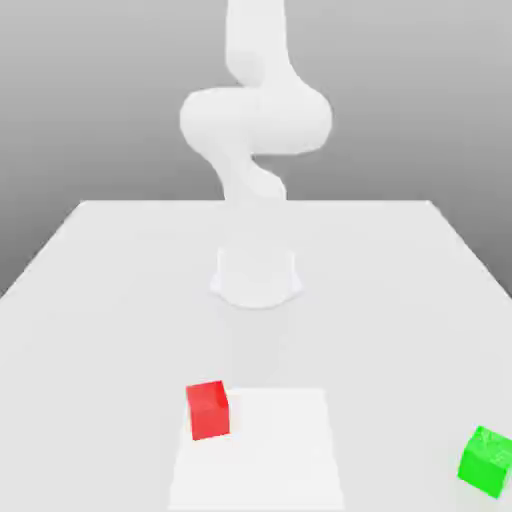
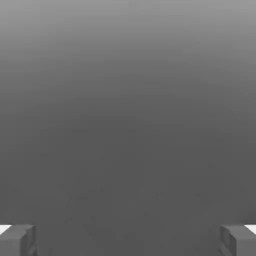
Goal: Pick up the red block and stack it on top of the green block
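The red block (image 1: 208, 409) rests on the white table (image 1: 100, 300) near the front, slightly toward the exterior view's left. The green block (image 1: 487, 460) sits on the table far off toward the exterior view's right, at the front edge of the picture, well apart from the red one. In the hand view my gripper (image 2: 128, 241) is open, its two grey fingertips (image 2: 18, 240) spread wide with nothing between them, facing plain grey background. Neither block is near the fingers.
The white arm (image 1: 256, 120) rises from its round base (image 1: 256, 276) at the table's middle and leaves the picture upward. A brighter square patch (image 1: 270, 450) lies on the table under the red block.
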Robot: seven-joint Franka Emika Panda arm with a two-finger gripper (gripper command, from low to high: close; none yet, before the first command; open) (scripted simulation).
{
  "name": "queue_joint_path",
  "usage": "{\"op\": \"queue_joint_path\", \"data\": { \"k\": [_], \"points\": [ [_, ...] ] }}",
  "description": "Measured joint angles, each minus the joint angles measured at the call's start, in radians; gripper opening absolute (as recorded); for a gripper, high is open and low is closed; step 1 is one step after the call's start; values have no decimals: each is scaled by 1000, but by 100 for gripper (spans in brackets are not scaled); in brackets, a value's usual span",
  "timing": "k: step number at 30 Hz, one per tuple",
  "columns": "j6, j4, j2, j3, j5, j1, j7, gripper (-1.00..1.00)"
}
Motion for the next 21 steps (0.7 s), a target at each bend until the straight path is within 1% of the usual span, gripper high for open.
{"op": "queue_joint_path", "data": {
  "k": [7,12,18,21],
  "points": [
    [163,-166,261,-54,-39,-4,-115,0],
    [280,-285,450,-101,-47,-6,-213,0],
    [418,-425,671,-143,-4,-14,-365,0],
    [503,-437,781,-130,48,-19,-421,0]
  ]
}}
